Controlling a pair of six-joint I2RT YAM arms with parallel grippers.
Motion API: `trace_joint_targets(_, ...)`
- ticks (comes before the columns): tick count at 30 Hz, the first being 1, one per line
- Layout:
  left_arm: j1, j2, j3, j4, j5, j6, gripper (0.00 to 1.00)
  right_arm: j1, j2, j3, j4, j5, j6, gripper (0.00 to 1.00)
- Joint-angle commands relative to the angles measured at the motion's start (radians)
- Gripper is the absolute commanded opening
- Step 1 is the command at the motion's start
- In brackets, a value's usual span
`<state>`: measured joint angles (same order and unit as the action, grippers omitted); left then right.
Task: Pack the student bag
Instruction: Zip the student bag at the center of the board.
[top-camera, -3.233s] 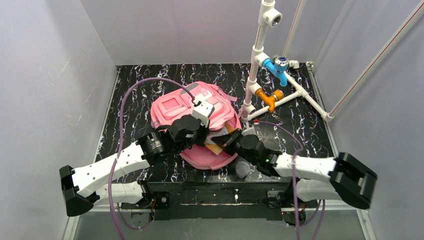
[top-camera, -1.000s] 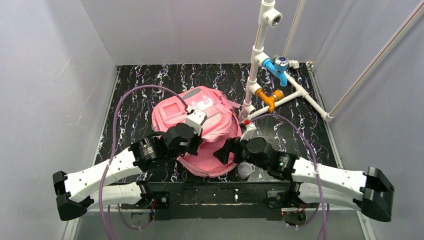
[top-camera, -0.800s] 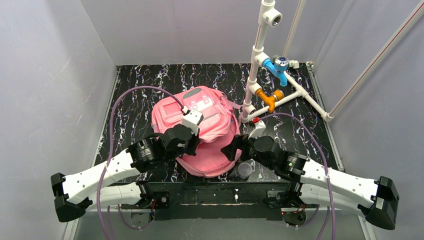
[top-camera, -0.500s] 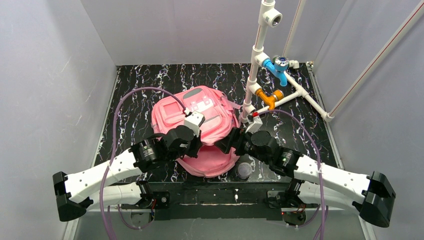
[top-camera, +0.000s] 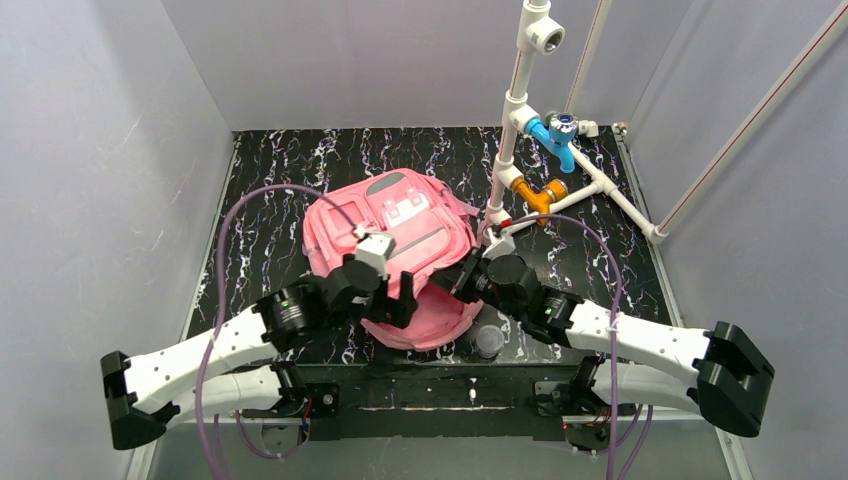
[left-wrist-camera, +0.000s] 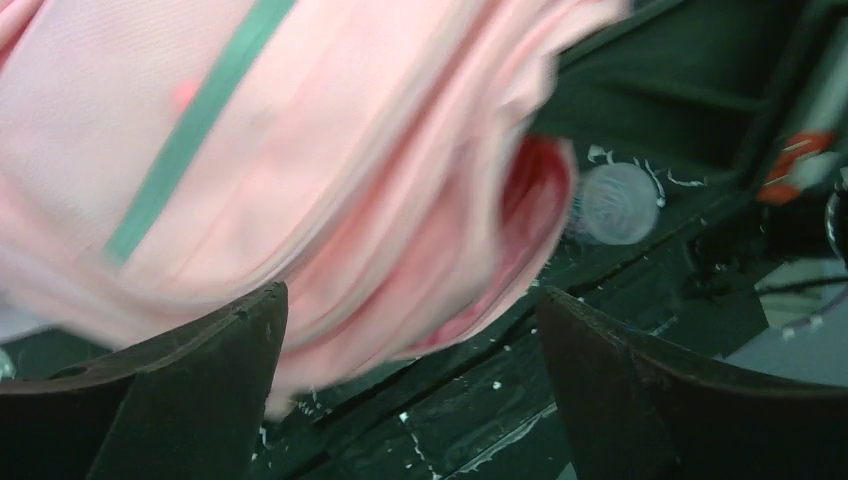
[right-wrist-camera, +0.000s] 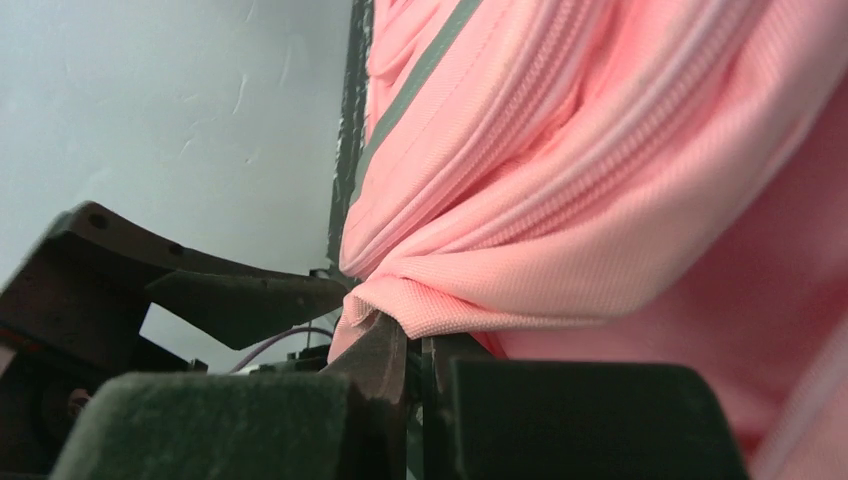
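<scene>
Trouble brewing: student bag (top-camera: 400, 235) lies on the surface (top-camera: 290, 170), thin fold pinched in the closed right end effector (right-wrist-camera: 405, 345), left end effector (left-wrist-camera: 410, 300) gaping empty; one tug could free the fabric or drag the bag.

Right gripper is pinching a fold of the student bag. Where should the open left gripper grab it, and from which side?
Probably the layered near edge of the student bag, left side, approached from above and near-left. There the fabric forms a thin lip lying between the left gripper's spread jaws, opposite the right gripper's pinched fold.
</scene>
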<state>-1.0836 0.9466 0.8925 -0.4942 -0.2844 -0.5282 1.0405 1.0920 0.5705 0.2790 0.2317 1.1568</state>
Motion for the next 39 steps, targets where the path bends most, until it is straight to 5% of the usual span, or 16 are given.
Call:
trace_joint_targets(1, 0.0, -0.196, -0.117, -0.086, -0.268, -0.176, 0.98, -0.082, -0.108, 0.014, -0.142, 0.19, 0.025, 0.01)
trace_joint_targets(7, 0.016, -0.337, -0.234, -0.21, -0.564, -0.347, 0.98, -0.194, -0.18, -0.031, -0.207, 0.131, 0.01, 0.01)
trace_joint_targets(12, 0.141, -0.232, -0.332, -0.131, -0.47, -0.316, 0.71, -0.241, -0.163, -0.044, -0.149, 0.032, 0.007, 0.01)
trace_joint_targets(17, 0.341, -0.103, -0.394, 0.077, -0.257, -0.167, 0.53, -0.244, -0.145, -0.047, -0.124, -0.013, 0.004, 0.01)
trace_joint_targets(22, 0.396, -0.028, -0.459, 0.348, -0.073, 0.009, 0.4, -0.246, -0.148, -0.049, -0.116, -0.031, 0.001, 0.01)
trace_joint_targets(29, 0.419, 0.165, -0.422, 0.398, -0.054, 0.008, 0.45, -0.247, -0.13, -0.049, -0.092, -0.067, -0.003, 0.01)
trace_joint_targets(39, 0.422, 0.235, -0.433, 0.446, -0.103, -0.012, 0.26, -0.25, -0.141, -0.055, -0.098, -0.075, -0.018, 0.01)
